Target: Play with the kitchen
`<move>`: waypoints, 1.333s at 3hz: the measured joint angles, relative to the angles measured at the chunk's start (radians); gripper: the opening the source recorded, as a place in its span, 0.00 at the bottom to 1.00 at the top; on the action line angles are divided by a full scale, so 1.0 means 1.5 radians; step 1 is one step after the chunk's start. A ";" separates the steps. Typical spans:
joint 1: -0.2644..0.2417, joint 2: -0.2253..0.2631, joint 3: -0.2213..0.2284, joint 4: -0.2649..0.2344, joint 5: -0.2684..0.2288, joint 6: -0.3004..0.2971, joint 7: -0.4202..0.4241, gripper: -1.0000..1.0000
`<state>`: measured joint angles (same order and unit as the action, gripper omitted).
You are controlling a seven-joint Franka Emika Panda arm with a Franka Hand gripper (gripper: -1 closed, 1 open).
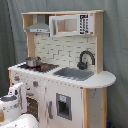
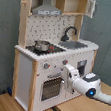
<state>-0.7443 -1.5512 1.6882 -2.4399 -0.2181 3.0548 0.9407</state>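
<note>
The kitchen (image 1: pixel 70 107) is a tall white and light-wood toy unit, seen in both exterior views. A small metal pot (image 1: pixel 33 61) stands on the stovetop, and beside it are the grey sink (image 1: pixel 74 73) and black faucet (image 1: pixel 86 59). In the second exterior view my gripper (image 2: pixel 68 71) is right at the kitchen (image 2: pixel 24 72) front, just right of the oven door (image 2: pixel 51 87) and below a knob (image 2: pixel 64 62). Whether it touches the front is unclear. In the first exterior view the gripper (image 1: pixel 18 96) shows at the lower left, by the oven front.
A range hood (image 1: pixel 40 26) and a toy microwave (image 1: pixel 70 24) sit in the upper shelf. The kitchen stands on a wooden surface (image 2: pixel 4 104). A grey curtain (image 1: pixel 117 50) hangs behind it. My white arm (image 2: pixel 92 88) reaches in from the second exterior view's right.
</note>
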 joint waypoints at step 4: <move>-0.057 0.000 0.004 0.071 0.000 -0.030 0.085 0.00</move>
<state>-0.8299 -1.5507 1.6948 -2.3329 -0.2182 3.0102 1.0681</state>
